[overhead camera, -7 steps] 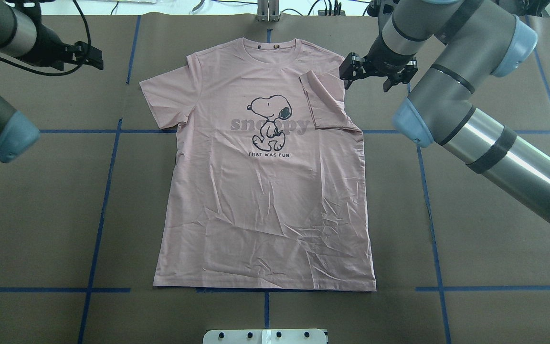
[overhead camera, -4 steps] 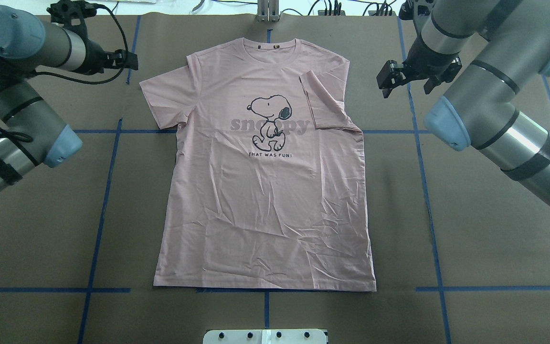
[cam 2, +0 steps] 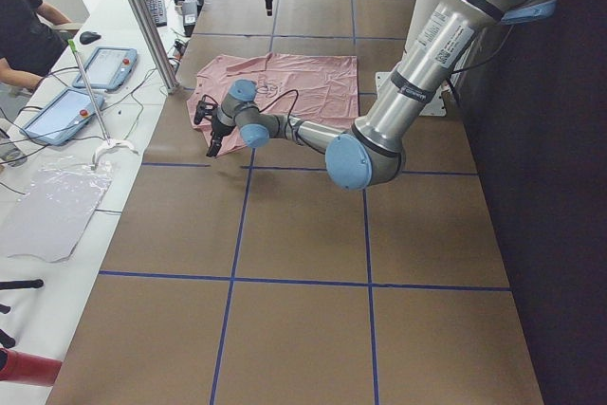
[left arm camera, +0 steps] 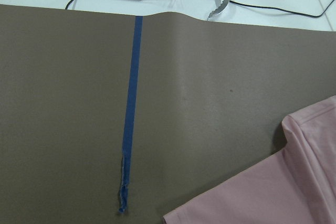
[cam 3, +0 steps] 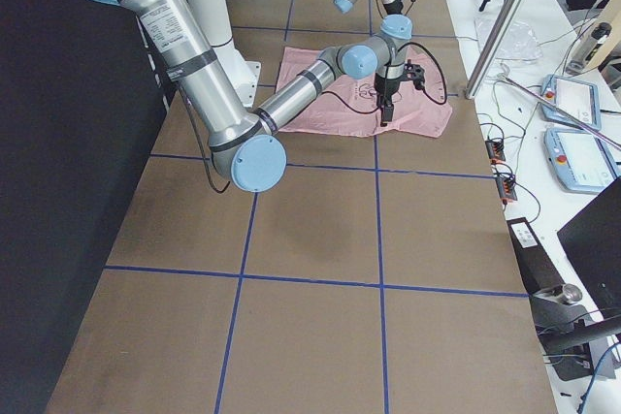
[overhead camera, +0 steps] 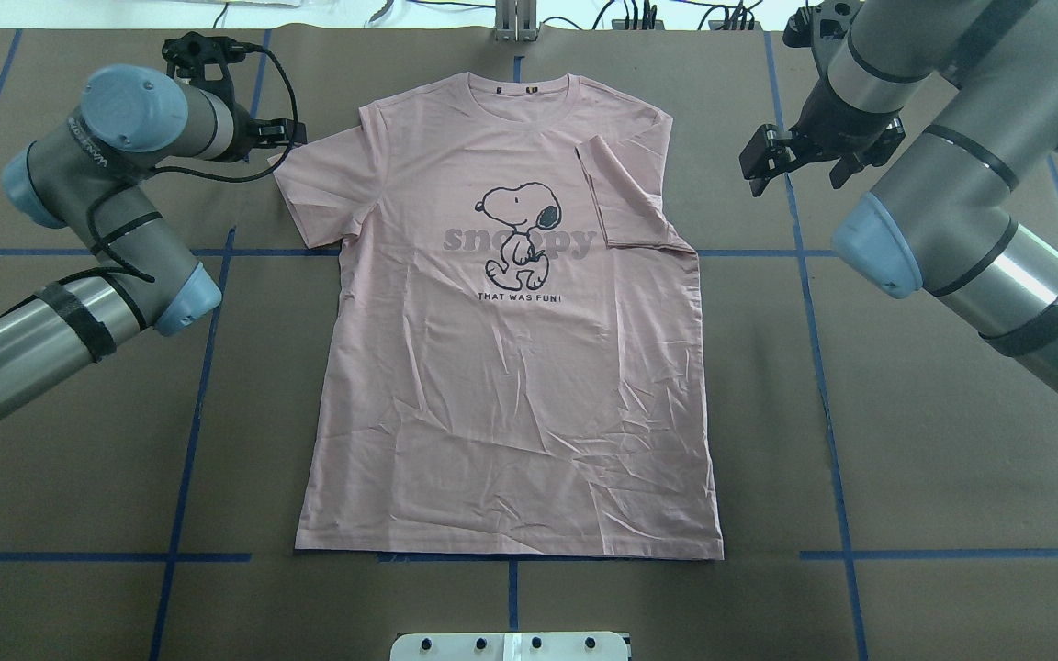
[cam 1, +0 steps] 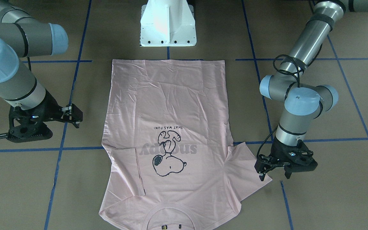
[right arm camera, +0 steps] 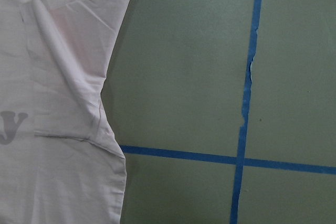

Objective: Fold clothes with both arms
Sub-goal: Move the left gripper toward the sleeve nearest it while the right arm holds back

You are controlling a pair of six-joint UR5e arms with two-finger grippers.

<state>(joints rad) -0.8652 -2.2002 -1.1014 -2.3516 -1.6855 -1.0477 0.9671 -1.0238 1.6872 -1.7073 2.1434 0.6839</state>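
Two grippers, both with fingers apart, nothing held. Left gripper sits over the outer edge of the spread left sleeve; in the overhead view the T-shirt body is at its 4 o'clock. Right gripper is off the cloth, with the folded-in right sleeve at its 9 o'clock. Shirt lies flat, print up, mid-table, bare brown surface on all sides.

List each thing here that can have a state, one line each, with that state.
T-shirt: lying flat, print up, body unfolded.
Sleeve on the robot's right: folded inward over the chest.
Sleeve on the robot's left: spread out flat.
Left gripper: open, at the spread sleeve's outer edge, holding nothing.
Right gripper: open, off the shirt, holding nothing.
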